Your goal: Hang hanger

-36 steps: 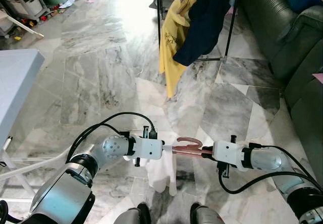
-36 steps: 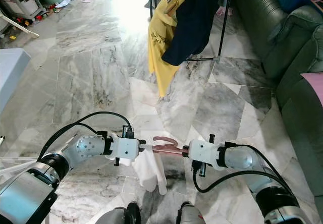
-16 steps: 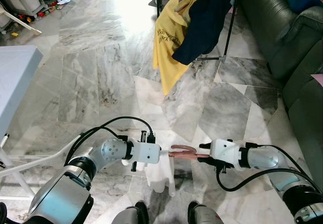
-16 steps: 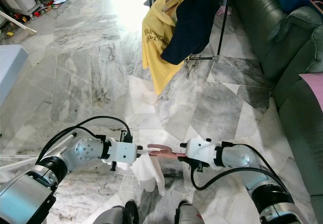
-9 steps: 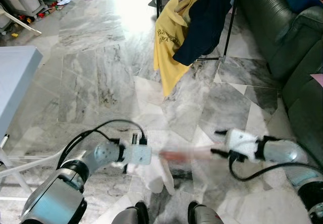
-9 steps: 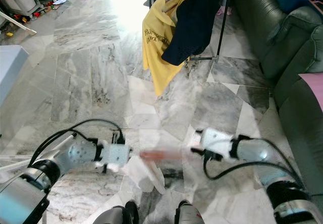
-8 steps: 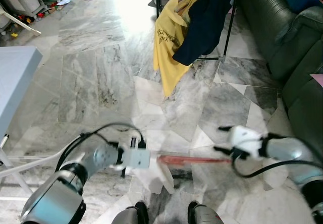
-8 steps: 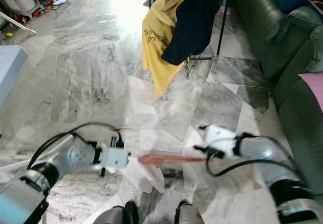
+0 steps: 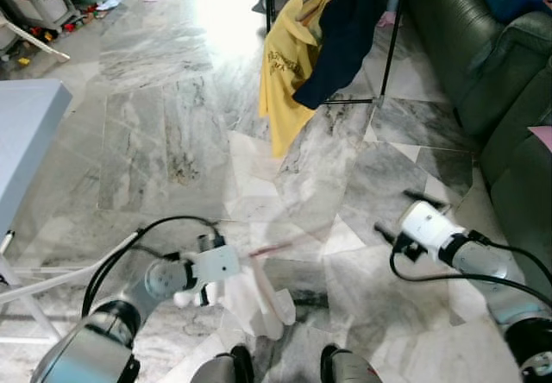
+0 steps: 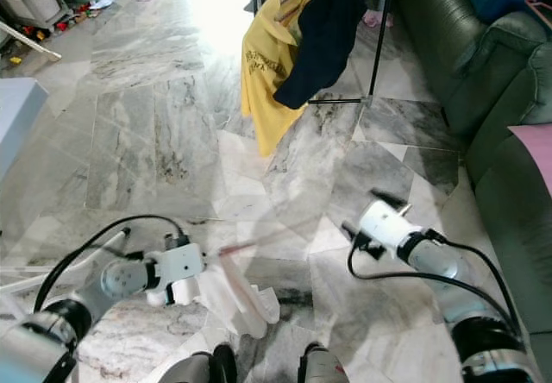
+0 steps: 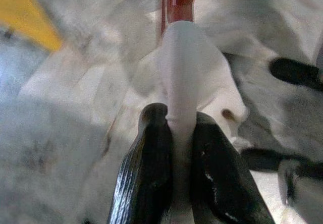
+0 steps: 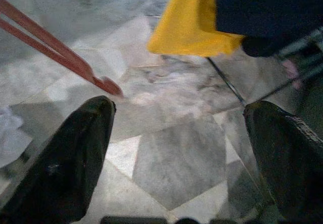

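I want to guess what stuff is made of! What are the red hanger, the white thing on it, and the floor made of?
Red hanger: probably plastic, smooth and glossy. White garment: soft cloth, it folds and droops. Floor: looks like polished marble, grey-veined and shiny.

The hanger [image 9: 285, 245] is being smeared by motion blur; its hook cannot be made out, its end being covered by white cloth [image 11: 189, 77].
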Available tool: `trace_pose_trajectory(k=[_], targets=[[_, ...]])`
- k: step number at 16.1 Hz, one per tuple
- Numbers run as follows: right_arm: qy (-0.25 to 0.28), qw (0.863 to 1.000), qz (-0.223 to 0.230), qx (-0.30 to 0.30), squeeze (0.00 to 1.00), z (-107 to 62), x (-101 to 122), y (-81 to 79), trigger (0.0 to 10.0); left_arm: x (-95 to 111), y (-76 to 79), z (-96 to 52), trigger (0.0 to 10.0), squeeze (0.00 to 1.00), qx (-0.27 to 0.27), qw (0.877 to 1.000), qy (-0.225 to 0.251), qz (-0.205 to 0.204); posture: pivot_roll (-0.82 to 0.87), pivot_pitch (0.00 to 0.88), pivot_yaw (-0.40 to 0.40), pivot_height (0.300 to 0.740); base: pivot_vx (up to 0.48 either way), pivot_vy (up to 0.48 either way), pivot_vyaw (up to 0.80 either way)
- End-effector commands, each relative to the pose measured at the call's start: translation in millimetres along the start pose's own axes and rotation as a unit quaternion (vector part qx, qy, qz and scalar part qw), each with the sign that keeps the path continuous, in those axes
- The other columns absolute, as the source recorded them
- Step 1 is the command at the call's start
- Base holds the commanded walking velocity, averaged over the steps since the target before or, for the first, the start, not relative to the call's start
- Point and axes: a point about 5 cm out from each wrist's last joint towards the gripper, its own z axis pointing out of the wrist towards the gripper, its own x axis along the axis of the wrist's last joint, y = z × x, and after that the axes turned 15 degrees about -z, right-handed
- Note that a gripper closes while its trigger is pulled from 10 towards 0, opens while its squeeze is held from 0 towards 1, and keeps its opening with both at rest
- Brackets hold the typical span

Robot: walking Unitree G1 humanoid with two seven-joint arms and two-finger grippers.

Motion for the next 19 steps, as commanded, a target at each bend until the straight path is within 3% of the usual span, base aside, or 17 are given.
trace_pose_trajectory(k=[1, 2, 3, 4, 5, 6, 7, 8, 10, 12, 13, 16, 18, 19], targets=[[-0.052, 0.995, 0.070, -0.054, 1.00, -6.6, -16, -16.8, 10.0, -11, 0.5, -2.4, 0.0, 0.00, 0.057, 0.993, 0.012, -0.100, -0.21, 0.176, 0.060, 0.740, 0.000, 0.000, 0.00], [-0.064, 0.992, 0.092, -0.066, 1.00, -7.6, -19, -23.6, 10.0, -14, 2.5, -2.1, 0.0, 0.00, 0.071, 0.989, 0.017, -0.130, -0.21, 0.174, 0.057, 0.740, 0.000, 0.000, 0.00], [-0.091, 0.979, 0.158, -0.091, 1.00, -9.6, -23, -44.5, 10.0, -22, 7.6, -1.0, 0.0, 0.00, 0.121, 0.965, 0.032, -0.232, -0.20, 0.169, 0.054, 0.740, 0.000, 0.000, 0.00], [-0.106, 0.971, 0.189, -0.099, 1.00, -10.5, -24, -56.2, 10.0, -26, 11.3, -0.3, 0.0, 0.00, 0.143, 0.950, 0.037, -0.276, -0.20, 0.169, 0.054, 0.740, 0.000, 0.000, 0.00], [-0.131, 0.957, 0.237, -0.106, 1.00, -12.0, -26, -75.4, 10.0, -30, 19.8, 2.1, 0.0, 0.00, 0.166, 0.928, 0.046, -0.332, -0.20, 0.159, 0.044, 0.740, 0.000, 0.000, 0.00], [-0.147, 0.946, 0.270, -0.104, 0.97, -12.8, -26, -87.7, 10.0, -33, 25.5, 4.1, 0.0, 0.00, 0.179, 0.915, 0.046, -0.359, -0.19, 0.155, 0.040, 0.740, 0.000, 0.000, 0.00], [-0.167, 0.932, 0.308, -0.098, 0.00, -13.5, -26, -102.9, 10.0, -34, 34.1, 7.4, 0.0, 0.00, 0.187, 0.899, 0.049, -0.393, -0.19, 0.152, 0.037, 0.740, 0.000, 0.000, 0.00], [-0.183, 0.921, 0.337, -0.073, 0.00, -14.0, -24, -120.2, 10.0, -28, 43.3, 13.5, 0.0, 0.00, 0.167, 0.901, 0.058, -0.396, -0.19, 0.149, 0.032, 0.740, 0.000, 0.000, 0.00], [-0.192, 0.913, 0.356, -0.047, 0.00, -13.6, -22, -130.5, 10.0, -9, 47.2, 21.8, 0.0, 0.00, 0.106, 0.921, 0.089, -0.365, -0.18, 0.149, 0.027, 0.740, 0.000, 0.000, 0.00], [-0.150, 0.901, 0.407, -0.030, 0.00, -6.4, -13, -130.0, 10.0, 25, 41.6, 26.8, 0.0, 0.00, -0.003, 0.940, 0.155, -0.303, -0.17, 0.153, 0.024, 0.740, 0.000, 0.000, 0.00], [-0.133, 0.911, 0.389, -0.016, 0.00, -3.3, -9, -127.5, 10.0, 40, 35.6, 25.4, 0.0, 0.00, -0.058, 0.947, 0.179, -0.262, -0.16, 0.161, 0.028, 0.740, 0.000, 0.000, 0.00], [-0.093, 0.932, 0.349, 0.027, 0.00, 2.2, 1, -125.1, 10.0, 59, 16.3, 14.0, 0.0, 0.00, -0.125, 0.964, 0.193, -0.131, -0.15, 0.185, 0.049, 0.740, 0.000, 0.000, 0.00], [-0.050, 0.946, 0.315, 0.063, 0.00, 3.4, 8, -121.9, 10.0, 67, 7.8, 8.1, 0.0, 0.00, -0.159, 0.962, 0.200, -0.101, -0.15, 0.203, 0.055, 0.740, 0.000, 0.000, 0.00], [-0.018, 0.950, 0.299, 0.089, 0.00, 2.8, 11, -117.9, 10.0, 72, 4.3, 3.7, 0.0, 0.00, -0.186, 0.960, 0.200, -0.063, -0.15, 0.217, 0.061, 0.740, 0.000, 0.000, 0.00]])
